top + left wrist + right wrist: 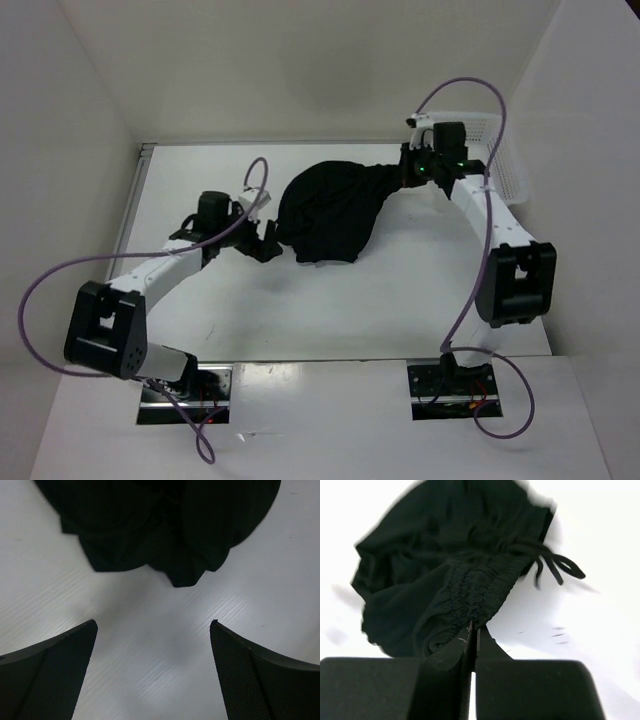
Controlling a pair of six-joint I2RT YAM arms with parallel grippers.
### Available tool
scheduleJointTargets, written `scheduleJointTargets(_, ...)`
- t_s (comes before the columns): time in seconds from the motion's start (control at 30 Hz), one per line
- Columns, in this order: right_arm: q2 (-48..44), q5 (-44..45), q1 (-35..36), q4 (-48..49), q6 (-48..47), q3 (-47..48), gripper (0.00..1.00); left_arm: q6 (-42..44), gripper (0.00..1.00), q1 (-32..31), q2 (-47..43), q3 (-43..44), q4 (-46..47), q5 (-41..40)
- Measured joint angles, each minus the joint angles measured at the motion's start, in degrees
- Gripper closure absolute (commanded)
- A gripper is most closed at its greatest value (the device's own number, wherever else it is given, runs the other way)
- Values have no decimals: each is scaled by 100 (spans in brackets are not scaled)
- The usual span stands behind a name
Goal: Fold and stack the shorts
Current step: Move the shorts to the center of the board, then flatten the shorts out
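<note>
Black shorts (325, 210) lie bunched at the middle of the white counter (330, 310). The right tool (471, 630), jaws pressed together, pinches the gathered waistband beside the loose drawstring (555, 562). The left tool (154, 625) hovers spread wide and empty just beside the heap's left edge. A white basket (505, 160) sits behind the right arm, at the counter's far right.

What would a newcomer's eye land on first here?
The black shorts, a crumpled heap, stand out against the white table at its far middle. The right gripper has its jaws shut on the gathered waistband, near the drawstring; the left gripper sits with jaws wide open just short of the cloth.
</note>
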Motion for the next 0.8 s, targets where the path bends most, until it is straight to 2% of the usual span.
scheduleJointTargets(0.2,-903,-90,-413,-7,-94,-50,100,-2,0,-1200,992,326,417,-719)
scheduleJointTargets(0.43,-973,-214,-420,-192,-116,-492,100,-4,0,-1801,1617,509,592,-1606)
scheduleJointTargets(0.67,-1016,-315,-459,-229,-133,-560,100,-2,0,-2745,1993,675,1368,-2236)
scheduleJointTargets(0.77,-1043,-369,-540,-227,-92,-564,100,-2,0,-2870,2365,678,1443,-2457)
scheduleJointTargets(0.8,-1058,-398,-579,-225,-83,-573,100,7,6,-2859,2485,684,1443,-2559)
